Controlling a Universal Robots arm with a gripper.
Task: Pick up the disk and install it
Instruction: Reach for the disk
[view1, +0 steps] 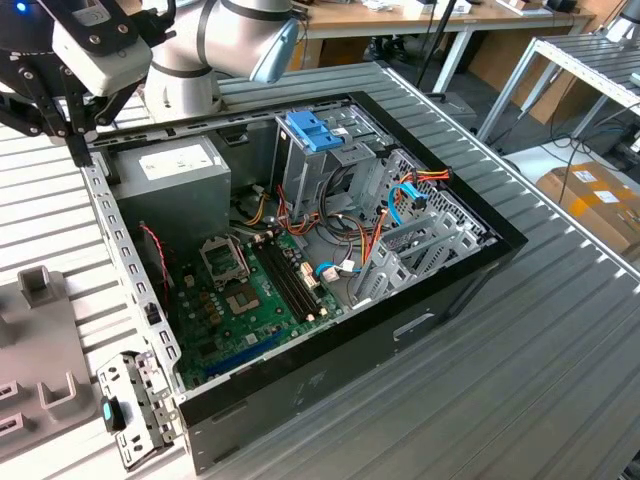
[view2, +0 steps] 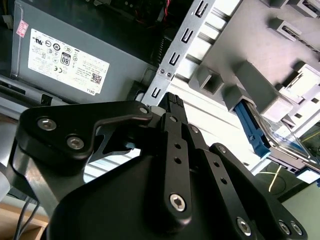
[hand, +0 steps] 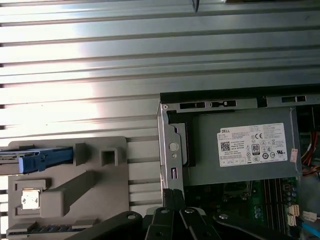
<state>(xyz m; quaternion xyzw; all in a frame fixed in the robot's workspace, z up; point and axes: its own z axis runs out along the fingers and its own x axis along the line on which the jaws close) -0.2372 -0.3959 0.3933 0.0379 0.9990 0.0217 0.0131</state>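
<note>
The disk (hand: 37, 159) stands on its edge in a slot of a grey holder (hand: 95, 192) beside the open computer case (view1: 300, 385); its blue side rail faces the camera in the first wrist view. In the second wrist view the disk (view2: 287, 145) shows a silver face and a blue rail. My gripper (view1: 77, 152) hangs over the case's back corner on the exterior view's left, well apart from the disk. Its black fingers (view2: 172, 102) are shut together with nothing between them, just above the case's metal edge rail (hand: 167, 150).
Inside the case are a grey power supply box (view1: 170, 175) with a white sticker, a tall metal drive cage (view1: 320, 150) with a blue cap, the motherboard (view1: 235, 300) and loose cables (view1: 400, 200). The case rests on a ribbed metal table (view1: 520, 360).
</note>
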